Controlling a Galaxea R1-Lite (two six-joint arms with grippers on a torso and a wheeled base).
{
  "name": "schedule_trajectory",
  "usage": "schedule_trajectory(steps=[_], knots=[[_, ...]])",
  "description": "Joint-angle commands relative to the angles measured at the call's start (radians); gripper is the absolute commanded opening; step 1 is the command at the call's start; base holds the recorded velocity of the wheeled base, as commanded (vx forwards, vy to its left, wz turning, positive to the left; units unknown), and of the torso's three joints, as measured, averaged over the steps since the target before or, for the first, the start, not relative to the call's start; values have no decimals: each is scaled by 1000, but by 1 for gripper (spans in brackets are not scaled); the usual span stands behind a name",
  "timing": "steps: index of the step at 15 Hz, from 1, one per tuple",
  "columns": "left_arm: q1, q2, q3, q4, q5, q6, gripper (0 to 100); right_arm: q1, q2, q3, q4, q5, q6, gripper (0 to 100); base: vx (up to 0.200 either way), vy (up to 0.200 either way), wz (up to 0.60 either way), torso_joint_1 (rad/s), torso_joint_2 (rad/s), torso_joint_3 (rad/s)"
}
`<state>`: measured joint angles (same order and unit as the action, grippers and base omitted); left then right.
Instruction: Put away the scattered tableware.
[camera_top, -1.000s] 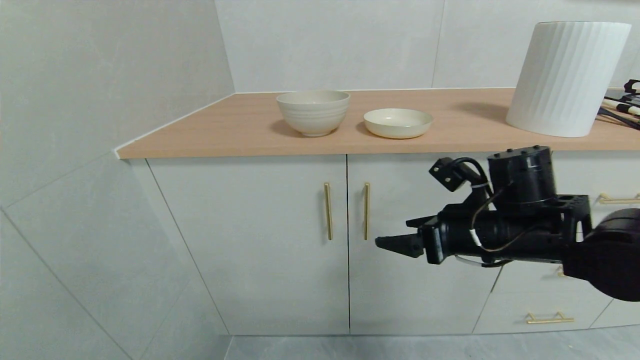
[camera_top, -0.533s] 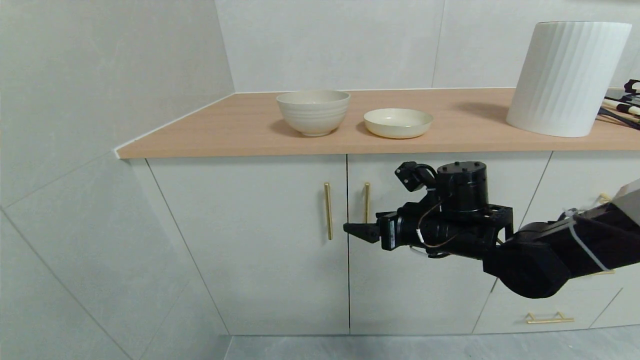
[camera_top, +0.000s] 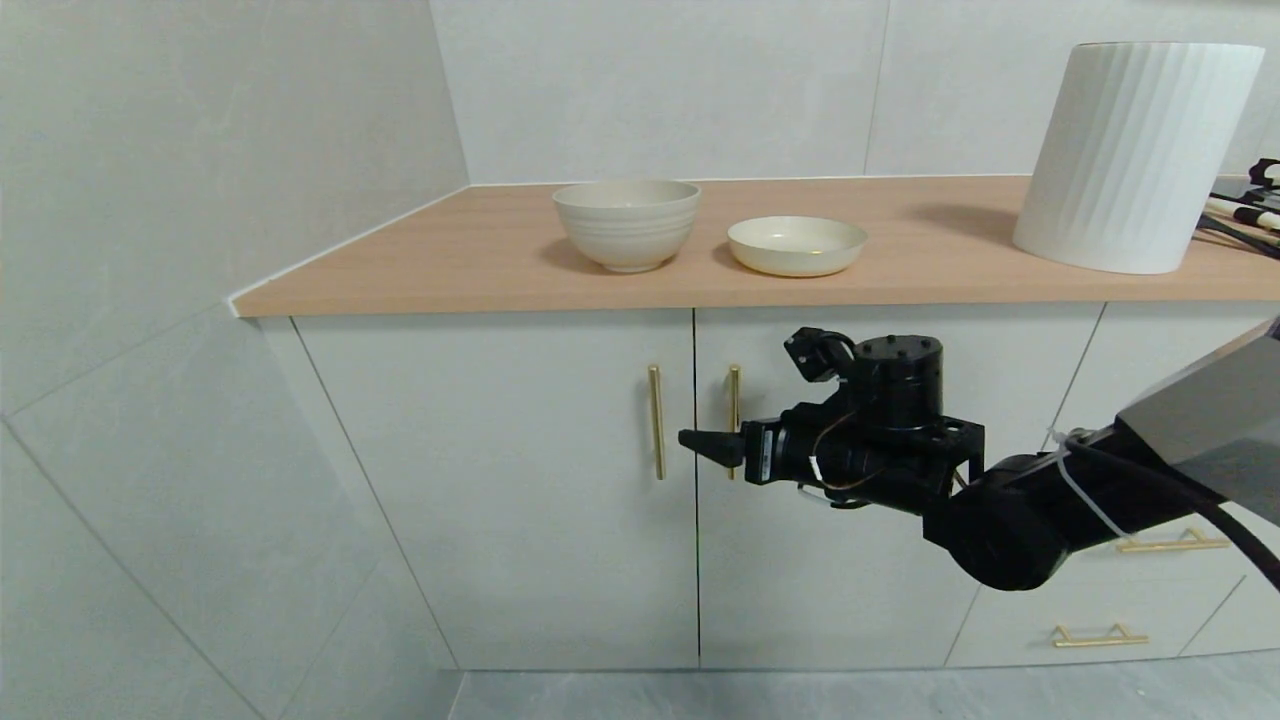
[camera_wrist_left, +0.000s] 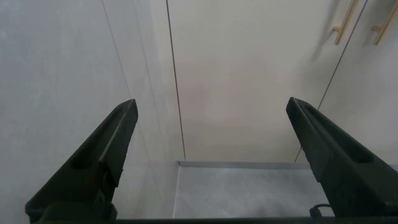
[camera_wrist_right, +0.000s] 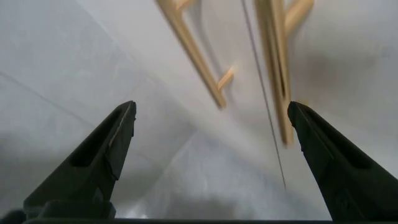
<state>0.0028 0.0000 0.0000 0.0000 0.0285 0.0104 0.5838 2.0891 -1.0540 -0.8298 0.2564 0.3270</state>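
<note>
- While its jaws stand spread wide with nothing between them, the right gripper (camera_top: 702, 443) hangs in front of the seam between the two cabinet doors, level with the left handle (camera_top: 655, 421) and the right handle (camera_top: 733, 400); whether it touches either, I cannot tell.
- The left gripper (camera_wrist_left: 211, 109) is likewise spread and holds nothing, facing a low cabinet front near the floor.
- Above the left door (camera_top: 500, 480), a deep beige bowl (camera_top: 627, 223) with faint ribbed bands stands upright on the wooden countertop (camera_top: 470, 262).
- Just beside it, apart, above the right door (camera_top: 800, 590), sits a shallow cream dish (camera_top: 796, 245), also upright.
- Both pieces stand near the counter's front edge, whose left end meets the tiled wall (camera_top: 200, 200).
- Bare wood runs from the dish to a tall white ribbed container (camera_top: 1140, 150); dark utensils (camera_top: 1245, 212) lie beyond it.
</note>
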Motion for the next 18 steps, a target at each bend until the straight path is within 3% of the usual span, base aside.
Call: schedule_trajectory(steps=[1,13,18], knots=[[0,0,0,0,1,0,100,-4,23,-6,-17,1,14,100,0,0,0,0,0,0],[0,0,0,0,1,0,100,1,92,-52,-80,-9,63,100,0,0,0,0,0,0],[0,0,0,0,1,0,100,33,83,-46,-123,-2,155,100,0,0,0,0,0,0]])
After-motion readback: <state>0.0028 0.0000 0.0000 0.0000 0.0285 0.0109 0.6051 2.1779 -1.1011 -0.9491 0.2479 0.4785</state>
